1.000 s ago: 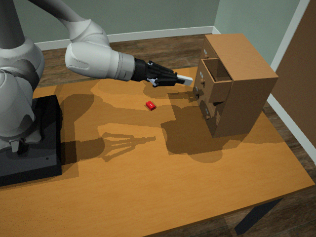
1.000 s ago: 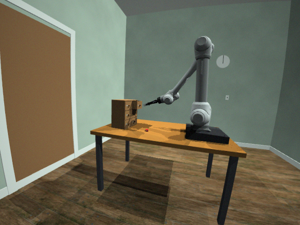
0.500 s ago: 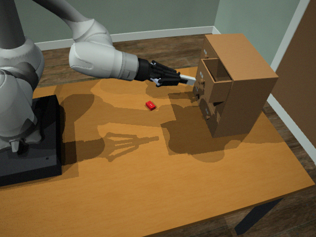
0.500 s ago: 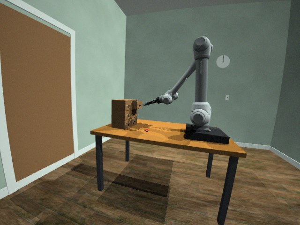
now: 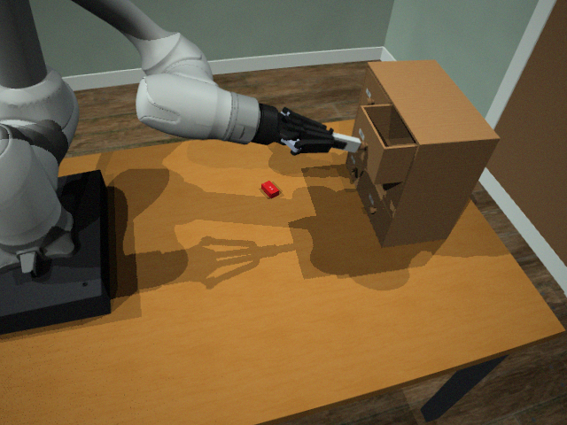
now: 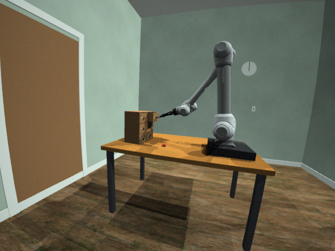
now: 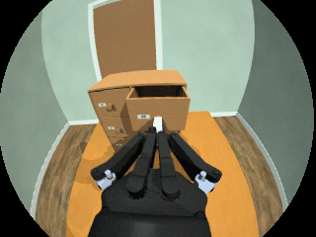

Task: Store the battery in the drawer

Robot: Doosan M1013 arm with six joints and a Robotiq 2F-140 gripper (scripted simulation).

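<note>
1. Pincer [image 5: 346, 142] [image 6: 159, 116] [image 7: 158, 122]: fully closed, white tips together, nothing in its hold. It points at the chest [image 5: 448, 100] [image 6: 132, 126] [image 7: 148, 78].
2. Ahead of the tips: an upper drawer [image 5: 397, 162] [image 6: 155, 114] [image 7: 170, 110], standing well out of the chest. The tips are at or just short of its knob [image 5: 364, 145] [image 6: 156, 117]; contact cannot be confirmed. The label is too blurred to certify as M.
3. AAA battery: not seen in any view. It may lie in the dark interior of the drawer ahead of the pincer, though the bottom is hidden.
4. Handling, as judged: the battery should be light, rigid and smooth, prone to rolling and to slipping if pinched near an end. Any fresh pick calls for a grip across the barrel at mid-length, with modest force.
5. Drawer handling, as judged: a loose, stiff tray. If the battery is in, a closed-tip push on the middle of the front suits it; off-centre force could jam the tray or shift the chest.
6. Red block [image 5: 270, 189] [image 6: 164, 145]: below and behind the tips, on the surface [image 5: 275, 343] [image 6: 189, 152] [image 7: 232, 197]. To be left alone.
</note>
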